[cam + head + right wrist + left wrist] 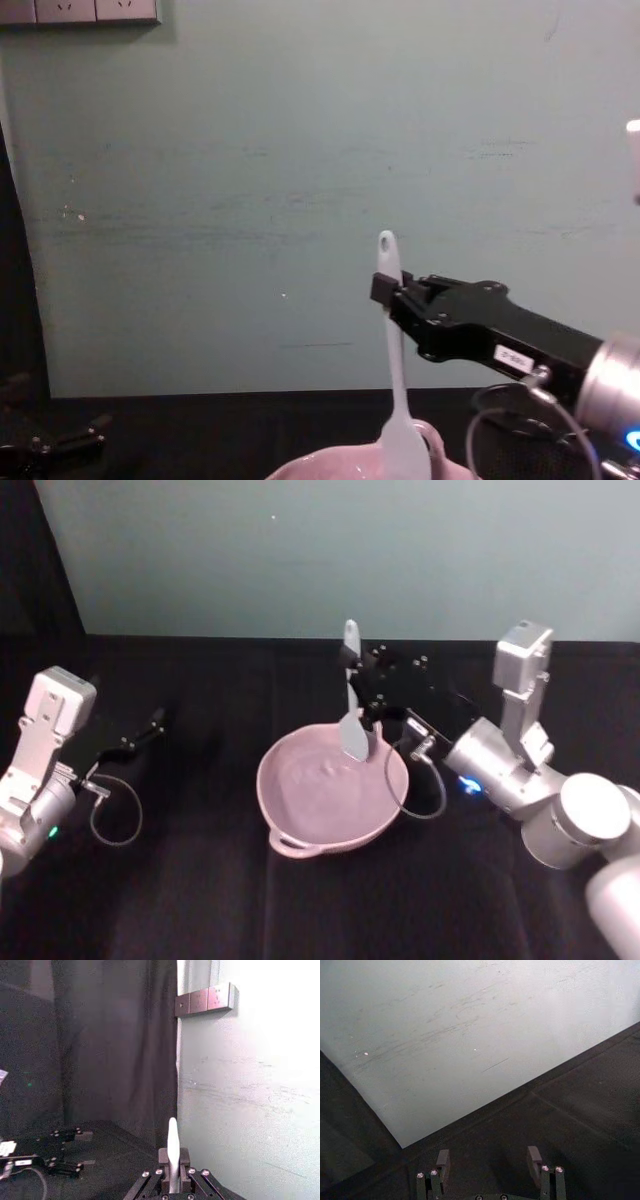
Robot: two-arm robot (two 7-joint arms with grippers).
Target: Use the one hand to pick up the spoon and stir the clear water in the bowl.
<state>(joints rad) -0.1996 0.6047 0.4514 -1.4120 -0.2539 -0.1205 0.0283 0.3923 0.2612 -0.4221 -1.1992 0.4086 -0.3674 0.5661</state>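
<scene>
The fingers (163, 1157) of the right gripper (386, 290) are closed on the spoon (398, 400), gripping its flat handle just below the top end. The spoon stands nearly upright, long axis vertical, with the holed end up and the scoop down at the far rim of the bowl (340, 842). Whether the scoop touches the water cannot be told. The gripper reaches in from the right, above the bowl's far side, on a silver wrist with a blue light.

The left gripper (155, 720) rests low over the desk (200, 880) at the far left, well apart from the bowl, its fingers (442, 1160) spread wide with nothing between them.

The desk is covered in black cloth and the bowl sits near its middle. Behind it rises a pale green wall (300, 550), with a dark curtain (115, 1035) to the left.

The head view shows the bowl's pink glossy inside and the small loop handle on its near rim. The chest view shows the hole in the spoon's end, the white label (510, 356) on the gripper and a socket plate (80, 10) high on the wall. The right wrist view shows the spoon edge-on, thin and white, between the fingers.
</scene>
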